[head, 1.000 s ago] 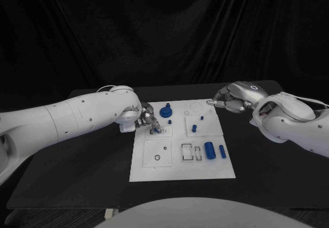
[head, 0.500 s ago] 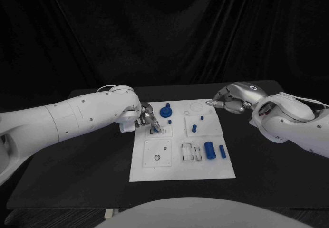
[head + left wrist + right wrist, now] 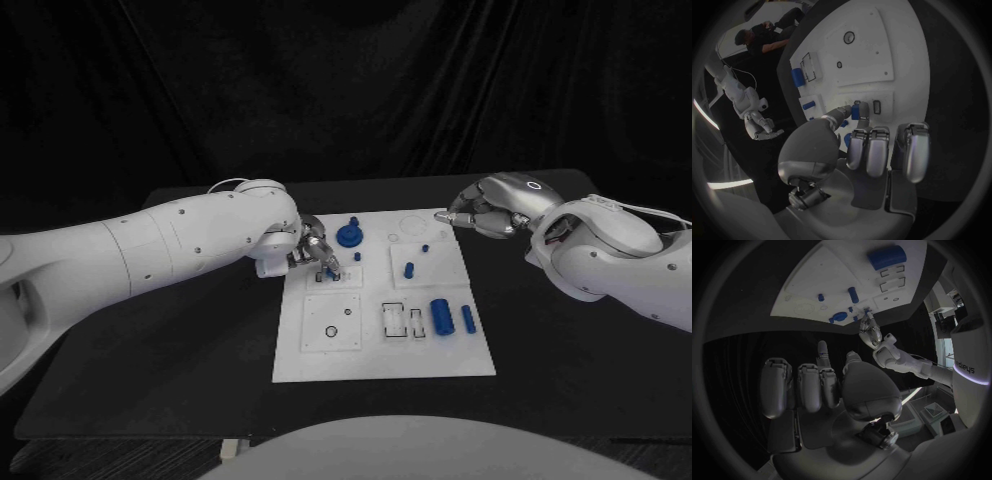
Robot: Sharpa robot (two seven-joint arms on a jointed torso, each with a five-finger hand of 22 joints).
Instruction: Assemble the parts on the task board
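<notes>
Nothing has shifted: the left hand (image 3: 315,250) still pinches a small blue part (image 3: 856,111) over the task board (image 3: 382,365); the right hand (image 3: 483,218) stays clenched, empty.

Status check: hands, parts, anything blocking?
Left hand pinching a small blue part over the task board, far left corner. Right hand curled, holding nothing, off the board's far right corner. Nothing blocking.

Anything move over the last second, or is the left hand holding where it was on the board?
Barely any change. The left hand stays at the task board's far-left area, still pinching a small blue part; its arm shifted very slightly. The right hand remains off the board's far-right corner, holding nothing. The other blue parts lie where they were.
</notes>
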